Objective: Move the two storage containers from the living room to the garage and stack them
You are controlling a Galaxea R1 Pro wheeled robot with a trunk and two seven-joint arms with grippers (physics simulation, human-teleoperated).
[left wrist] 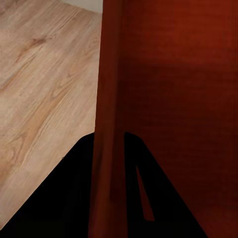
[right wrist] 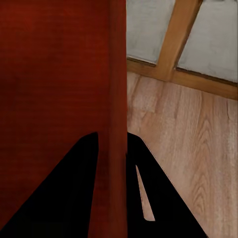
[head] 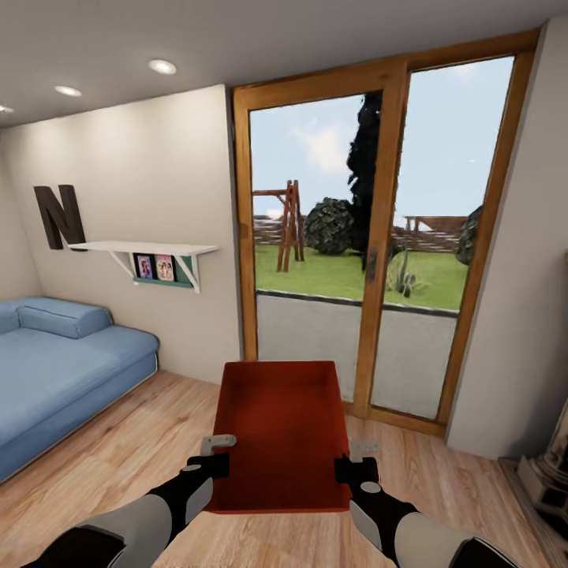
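Both grippers — left [head: 211, 467], right [head: 353, 470] — pinch the storage container's [head: 282, 422] side walls (above wood floor [head: 118, 457])

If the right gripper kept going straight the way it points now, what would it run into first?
The right gripper is clamped on the wall of the storage container, which would travel with it. Beyond that, the glass door and its wooden frame stand ahead; depth is hard to judge, but nothing shows in between.

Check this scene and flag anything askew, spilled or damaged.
Nothing stands out. The storage container sits level and empty between the left gripper and right gripper, each set of jaws closed over a side wall. The wood floor shows no spill.
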